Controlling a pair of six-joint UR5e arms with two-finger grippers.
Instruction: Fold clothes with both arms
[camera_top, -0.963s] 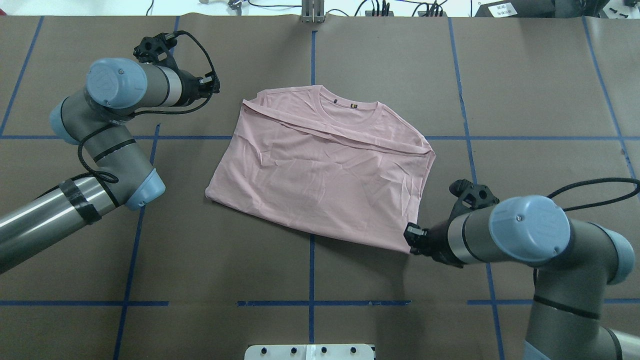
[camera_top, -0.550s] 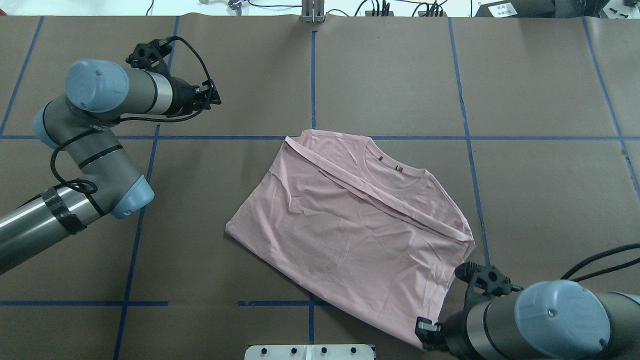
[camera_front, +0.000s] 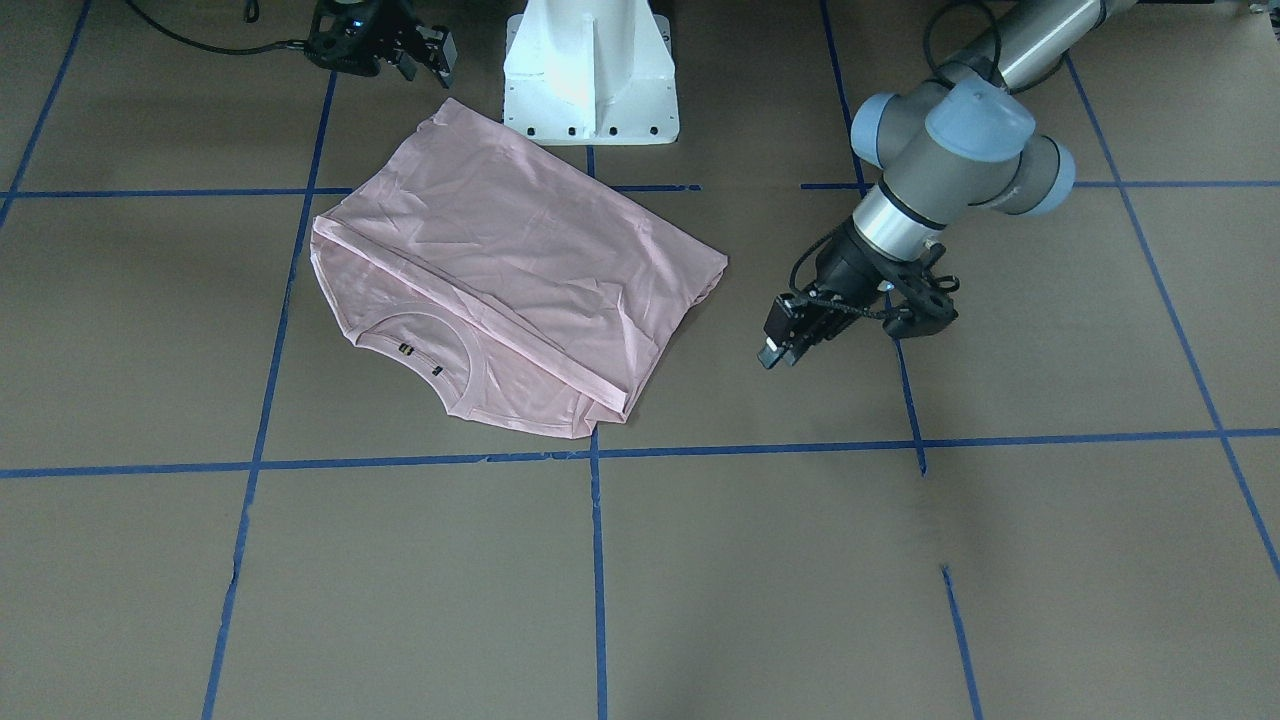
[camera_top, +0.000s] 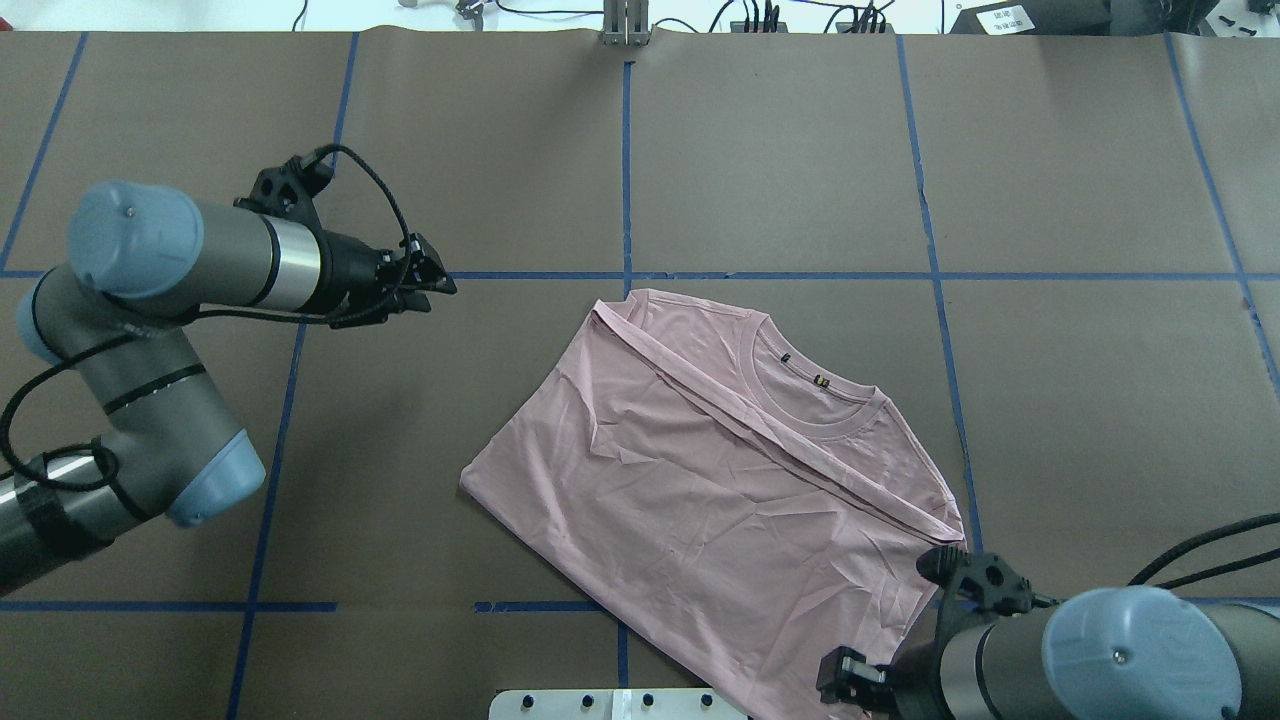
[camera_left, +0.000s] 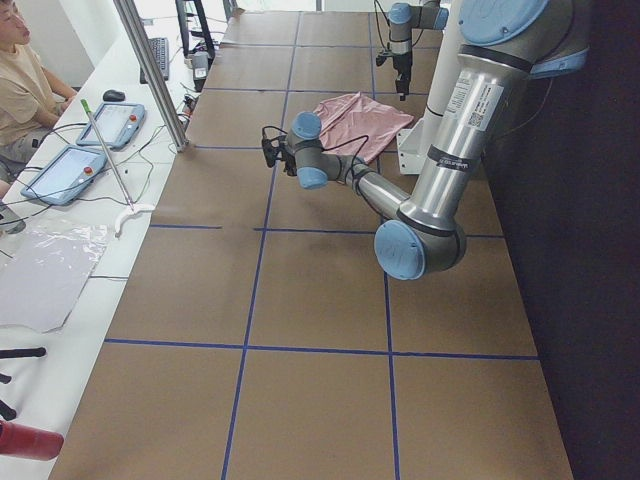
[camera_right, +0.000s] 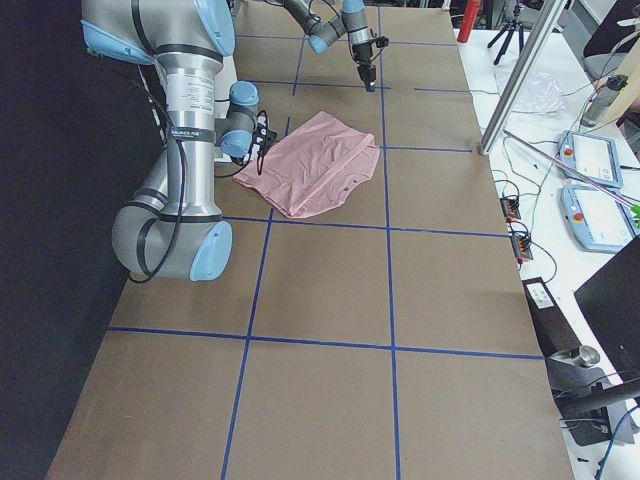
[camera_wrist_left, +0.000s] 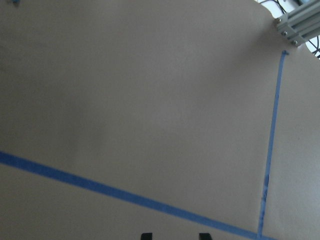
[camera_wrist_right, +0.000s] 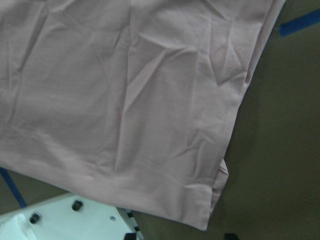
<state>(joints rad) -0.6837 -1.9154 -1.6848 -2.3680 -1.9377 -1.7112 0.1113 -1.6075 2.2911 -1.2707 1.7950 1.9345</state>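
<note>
Left jaws: slightly parted, empty, over bare counter beside a blue tape line, well apart from the T-shirt. Right jaws: spread wide, gripping nothing, poised over the T-shirt's hem corner nearest the white pedestal base. The pink T-shirt lies folded flat, skewed to the tape grid, collar away from the robot, between left arm and right arm

I see my left gripper hovering, jaws apart, arm reaching sideways; my right gripper hangs low, likewise parted.
</note>
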